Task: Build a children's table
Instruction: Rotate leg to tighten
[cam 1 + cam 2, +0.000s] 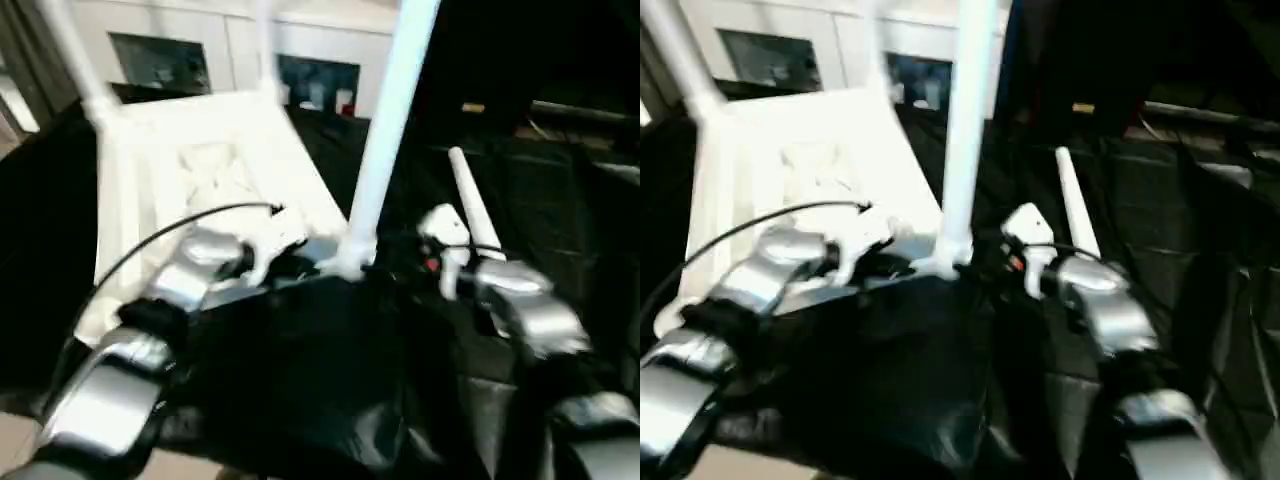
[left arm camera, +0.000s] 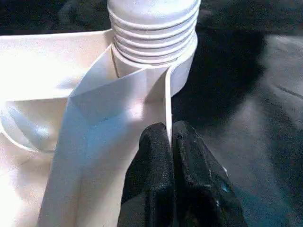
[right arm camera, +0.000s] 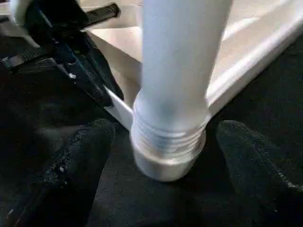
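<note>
A: Where's the tabletop?

B: Upside down on the black-covered surface, ribbed underside up, left of centre. Legs stand in both far corners, far left and far right, and a third leg is upright in the near right corner socket. A fourth leg lies loose on the black cover, just right of that corner.

A: End effectors?

B: Left end effector is pinched on the tabletop's near edge wall, right beside the socket; fingers close together w/ the thin white rim between them. Right end effector is wide, one pad each side of the leg's threaded base, not touching it.

A: Step in hand?

B: Prob seating or screwing that third leg. Threads show above the socket collar, so I'd judge it isn't fully home. To do it well: keep the left clamp firm so the top can't spin, close the right evenly round the leg low down, turn w/ the leg kept vertical to avoid cross-threading.

A: Any labels or writing?

B: None legible.
</note>
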Available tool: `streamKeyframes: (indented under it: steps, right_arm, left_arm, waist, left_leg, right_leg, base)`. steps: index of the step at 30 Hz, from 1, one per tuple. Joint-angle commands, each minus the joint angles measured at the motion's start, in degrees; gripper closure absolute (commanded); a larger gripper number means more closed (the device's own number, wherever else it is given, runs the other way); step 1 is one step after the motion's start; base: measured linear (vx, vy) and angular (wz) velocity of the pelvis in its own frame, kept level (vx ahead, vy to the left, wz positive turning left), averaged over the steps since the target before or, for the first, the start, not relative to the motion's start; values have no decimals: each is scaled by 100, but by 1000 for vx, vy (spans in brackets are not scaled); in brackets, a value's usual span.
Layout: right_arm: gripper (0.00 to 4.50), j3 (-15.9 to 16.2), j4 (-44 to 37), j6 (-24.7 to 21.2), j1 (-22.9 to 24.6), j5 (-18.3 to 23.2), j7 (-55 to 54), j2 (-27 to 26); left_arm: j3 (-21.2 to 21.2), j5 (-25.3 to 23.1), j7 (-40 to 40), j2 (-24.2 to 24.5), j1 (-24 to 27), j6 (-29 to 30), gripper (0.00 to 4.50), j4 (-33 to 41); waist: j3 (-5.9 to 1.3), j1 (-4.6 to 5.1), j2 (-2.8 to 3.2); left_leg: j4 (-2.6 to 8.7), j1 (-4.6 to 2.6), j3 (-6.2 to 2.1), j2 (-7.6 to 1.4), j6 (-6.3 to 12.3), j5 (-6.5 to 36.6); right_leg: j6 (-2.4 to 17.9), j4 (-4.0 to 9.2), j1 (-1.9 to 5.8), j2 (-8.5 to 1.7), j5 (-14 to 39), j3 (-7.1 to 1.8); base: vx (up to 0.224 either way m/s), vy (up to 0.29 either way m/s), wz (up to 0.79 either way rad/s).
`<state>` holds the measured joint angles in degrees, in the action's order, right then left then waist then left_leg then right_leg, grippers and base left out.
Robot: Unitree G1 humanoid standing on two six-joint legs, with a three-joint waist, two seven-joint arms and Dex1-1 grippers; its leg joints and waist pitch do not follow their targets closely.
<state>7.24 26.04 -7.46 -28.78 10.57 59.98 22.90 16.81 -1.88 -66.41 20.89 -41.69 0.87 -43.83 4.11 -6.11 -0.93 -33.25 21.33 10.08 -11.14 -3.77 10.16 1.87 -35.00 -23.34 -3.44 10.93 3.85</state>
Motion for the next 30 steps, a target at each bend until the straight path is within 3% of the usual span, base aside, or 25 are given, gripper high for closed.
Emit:
streamKeyframes:
  steps: [1,4,8,10,15,21,30]
  right_arm:
    - [60,44,-204,-71,56,36,187,93]
    - [60,182,-446,-88,167,-1,403,222]
    - [60,321,-614,-78,232,-23,583,260]
    - [60,374,-637,-60,244,-25,642,248]
    - [60,434,-516,61,191,-67,621,129]
    - [60,513,-475,110,180,-99,622,68]
    - [134,548,-334,178,161,-125,628,20]
  left_arm:
    - [68,221,-320,-39,22,-137,450,342]
    - [100,312,-684,119,216,-144,450,705]
    - [163,356,-872,206,382,-33,450,1038]
    - [172,343,-869,195,422,0,450,1118]
    - [168,307,-885,163,462,80,450,1253]
    - [188,308,-875,188,469,120,450,1318]
    - [191,278,-840,211,461,156,450,1325]
  waist:
    - [-428,1,15]
    - [-443,-34,21]
    - [-478,-49,16]
    - [-465,-45,12]
    - [-449,-37,6]
    - [-474,-45,20]
    - [-480,-48,21]
  left_leg:
    - [347,-112,-31,-280,291,974]
    - [338,-104,-34,-274,280,809]
    - [308,-82,-34,-263,389,504]
    - [307,-75,-32,-257,408,604]
    - [319,-84,-42,-252,255,847]
    - [295,-75,-44,-240,289,654]
    - [280,-72,-45,-233,294,660]
  right_leg:
    - [1326,394,344,-509,729,-314]
    - [1305,365,345,-502,568,-313]
    - [1417,271,356,-480,-66,-297]
    - [1412,293,357,-488,34,-295]
    - [1270,348,346,-496,631,-303]
    - [1299,303,359,-480,290,-300]
    - [1332,293,370,-476,269,-293]
  base:
    - [0,0,0]
    - [0,0,0]
    - [0,0,0]
    - [0,0,0]
    - [0,0,0]
    - [0,0,0]
    - [0,0,0]
